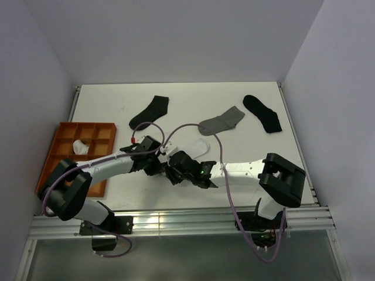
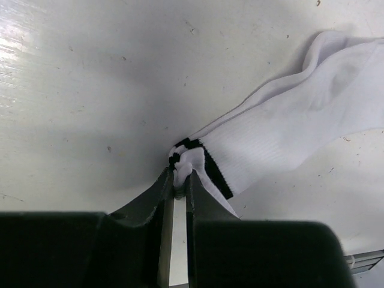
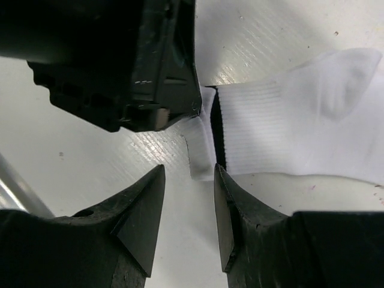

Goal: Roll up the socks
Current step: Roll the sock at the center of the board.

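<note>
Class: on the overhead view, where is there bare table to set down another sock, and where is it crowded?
Bare table: far strip between left black sock and right black sock; right side nearer than the grey sock. Crowded: centre, where left tool and right tool meet at the striped white sock.

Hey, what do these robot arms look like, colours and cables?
The left arm and right arm have white links and chunky black joints. A lilac cable loops along each. The left end effector and right end effector have black wedge-shaped fingers.
</note>
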`<state>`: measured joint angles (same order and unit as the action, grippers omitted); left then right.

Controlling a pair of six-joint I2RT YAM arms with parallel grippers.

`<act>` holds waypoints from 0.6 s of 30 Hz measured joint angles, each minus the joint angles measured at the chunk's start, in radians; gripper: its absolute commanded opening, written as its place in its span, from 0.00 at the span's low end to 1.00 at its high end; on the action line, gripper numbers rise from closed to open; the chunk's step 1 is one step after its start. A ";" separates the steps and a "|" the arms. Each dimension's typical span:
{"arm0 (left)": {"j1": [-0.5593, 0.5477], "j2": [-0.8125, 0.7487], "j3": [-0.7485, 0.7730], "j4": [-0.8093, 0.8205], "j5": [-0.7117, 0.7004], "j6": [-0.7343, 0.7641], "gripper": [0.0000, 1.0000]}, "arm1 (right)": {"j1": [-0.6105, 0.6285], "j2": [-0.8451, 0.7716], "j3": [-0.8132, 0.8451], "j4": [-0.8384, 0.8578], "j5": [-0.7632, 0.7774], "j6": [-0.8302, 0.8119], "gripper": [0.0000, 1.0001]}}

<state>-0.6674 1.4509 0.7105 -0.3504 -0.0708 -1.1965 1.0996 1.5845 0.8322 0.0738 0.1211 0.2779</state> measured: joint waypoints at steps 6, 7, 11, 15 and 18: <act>0.001 0.031 0.032 -0.029 0.008 0.016 0.00 | 0.075 0.056 0.030 -0.001 0.142 -0.074 0.45; 0.001 0.033 0.034 -0.030 0.010 0.018 0.00 | 0.083 0.063 0.032 -0.002 0.155 -0.082 0.45; 0.003 0.034 0.036 -0.031 0.016 0.025 0.00 | 0.108 0.089 0.047 0.000 0.195 -0.107 0.44; 0.008 0.035 0.036 -0.032 0.023 0.025 0.00 | 0.117 0.105 0.052 0.008 0.221 -0.120 0.43; 0.008 0.035 0.036 -0.032 0.025 0.025 0.00 | 0.119 0.112 0.052 0.014 0.230 -0.123 0.41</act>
<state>-0.6590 1.4860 0.7464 -0.3828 -0.0460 -1.1713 1.2182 1.6962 0.8845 0.0883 0.3515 0.1551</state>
